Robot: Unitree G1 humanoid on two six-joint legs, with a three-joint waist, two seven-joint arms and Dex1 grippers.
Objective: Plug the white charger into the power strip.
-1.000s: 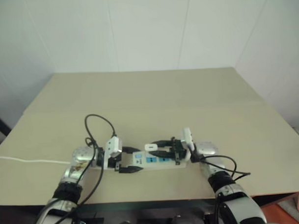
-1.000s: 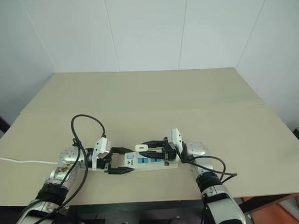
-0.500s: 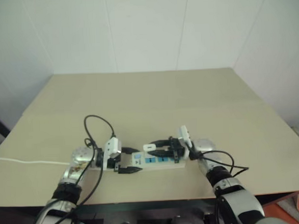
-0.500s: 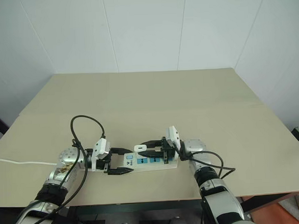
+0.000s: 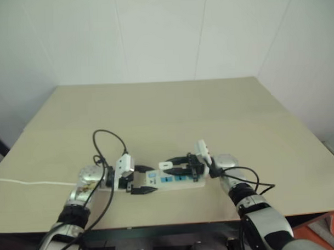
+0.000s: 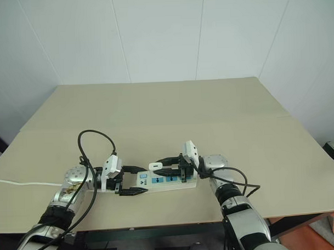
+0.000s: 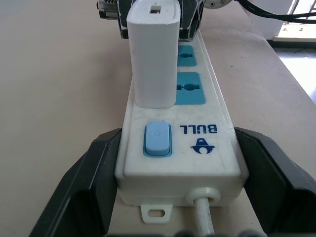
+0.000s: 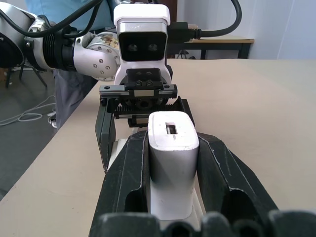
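**Charger stands in the strip's end socket, both grippers clamped on**

The right gripper (image 8: pixel 173 173) has its two black fingers closed on the sides of the white charger (image 7: pixel 154 54), which stands upright on the power strip (image 7: pixel 207 103) at the socket nearest the blue rocker switch (image 7: pixel 157 139). Its base looks flush with the strip's face, with no prongs visible, so it appears to be seated or nearly so; how deep it sits cannot be told. The left gripper (image 7: pixel 177 173) is clamped across the strip's cord end, one finger on each long side, pinning it to the tan worktop (image 5: pixel 166 108). Two blue socket faces (image 7: pixel 190 89) lie free beyond the charger. The strip's thin white cord (image 5: pixel 26 182) trails off toward the worktop's left edge.

The likely risks from here: if the right gripper draws away without first letting go, it could drag the charger back out or tip it in the socket. If the left gripper lets go first, the strip could lift or skid along with it.
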